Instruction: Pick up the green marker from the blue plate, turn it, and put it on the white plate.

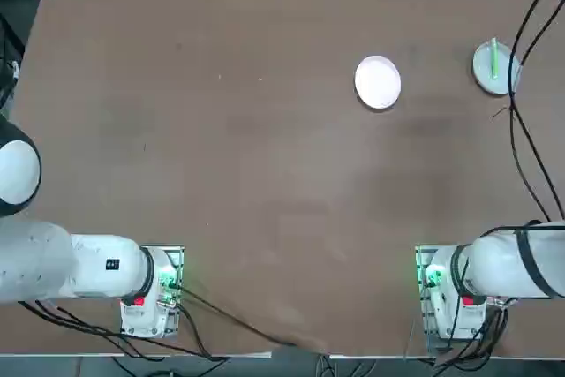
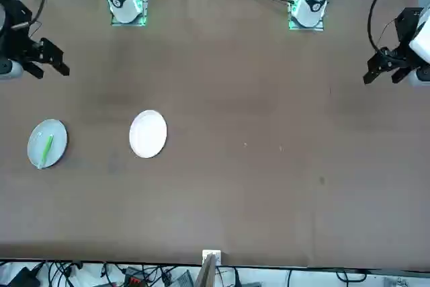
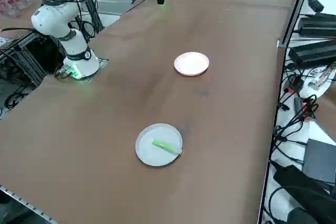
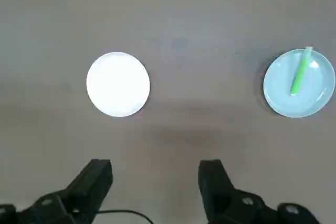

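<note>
The green marker (image 1: 494, 59) lies on the blue plate (image 1: 484, 72), whose right edge is partly hidden by dark cables (image 1: 512, 86) in the top view. Its long axis runs nearly straight away from the robot's side, the pale end farthest and reaching the rim. The white plate (image 1: 378, 82) lies to the left, well apart. The right gripper (image 4: 156, 167), cut off in the wrist view, hangs above the table (image 1: 265, 165), fingers spread, grasping nothing.
</note>
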`<action>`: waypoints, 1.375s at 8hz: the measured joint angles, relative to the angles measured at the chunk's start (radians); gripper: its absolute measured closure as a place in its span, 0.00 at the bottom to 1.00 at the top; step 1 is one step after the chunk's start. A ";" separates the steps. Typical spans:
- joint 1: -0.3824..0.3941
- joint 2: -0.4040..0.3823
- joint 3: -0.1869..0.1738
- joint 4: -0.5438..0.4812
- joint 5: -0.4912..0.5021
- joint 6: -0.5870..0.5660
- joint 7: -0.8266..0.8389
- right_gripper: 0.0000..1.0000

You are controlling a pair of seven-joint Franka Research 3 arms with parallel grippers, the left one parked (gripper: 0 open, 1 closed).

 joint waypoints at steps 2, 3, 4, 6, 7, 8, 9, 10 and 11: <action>0.000 0.000 0.000 0.000 0.000 0.000 -0.001 0.00; -0.001 0.000 -0.001 0.000 0.000 0.000 -0.001 0.00; -0.003 0.000 -0.004 0.000 -0.001 0.000 -0.001 0.00; -0.014 0.006 -0.015 0.000 -0.003 0.001 -0.001 0.00; -0.038 0.021 -0.018 -0.001 -0.003 0.012 -0.001 0.00; -0.071 0.049 -0.021 -0.002 -0.004 0.041 -0.002 0.00; -0.108 0.087 -0.024 -0.005 -0.007 0.084 -0.011 0.00; -0.143 0.128 -0.026 -0.009 -0.012 0.129 -0.029 0.00; -0.174 0.169 -0.026 -0.013 -0.026 0.173 -0.066 0.00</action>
